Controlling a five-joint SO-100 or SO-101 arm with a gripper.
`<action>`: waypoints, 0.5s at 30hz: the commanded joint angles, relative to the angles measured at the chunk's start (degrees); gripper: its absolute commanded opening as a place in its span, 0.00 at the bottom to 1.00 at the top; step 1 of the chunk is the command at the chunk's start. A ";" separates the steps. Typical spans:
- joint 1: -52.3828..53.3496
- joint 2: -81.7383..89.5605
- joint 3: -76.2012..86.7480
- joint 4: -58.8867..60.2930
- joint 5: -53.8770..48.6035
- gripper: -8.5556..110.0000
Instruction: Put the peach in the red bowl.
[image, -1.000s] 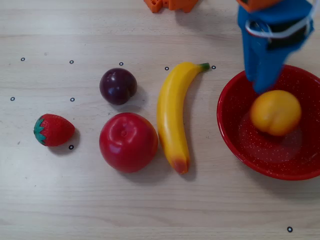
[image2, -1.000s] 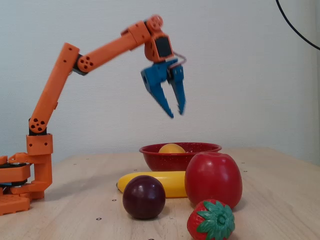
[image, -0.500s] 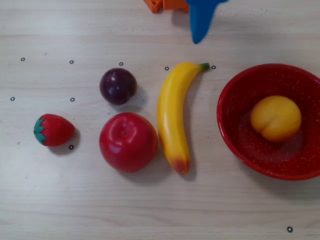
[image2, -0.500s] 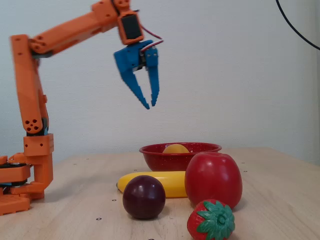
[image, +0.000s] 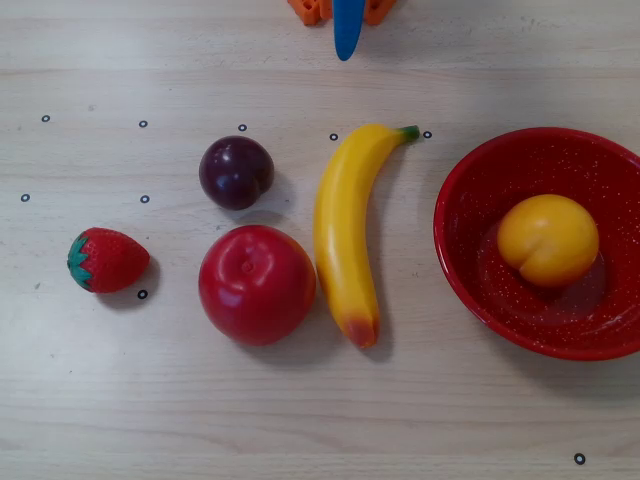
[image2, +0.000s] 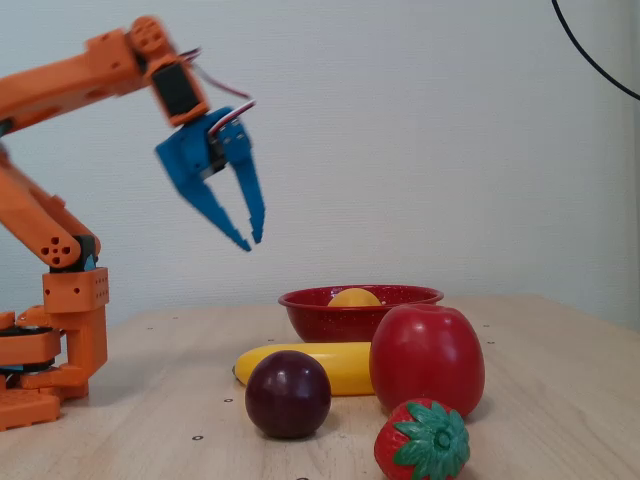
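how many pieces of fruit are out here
5. In the overhead view: strawberry far left, plum above the apple, banana right of them, and the peach inside the red bowl. None seem hidden.

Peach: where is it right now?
In the overhead view the peach sits inside the red bowl at the right edge, right of the banana.
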 joint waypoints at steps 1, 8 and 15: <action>-1.32 10.63 6.50 -4.83 1.67 0.07; -2.20 33.93 29.79 -12.66 -0.97 0.07; -3.52 46.85 48.34 -23.64 -6.24 0.07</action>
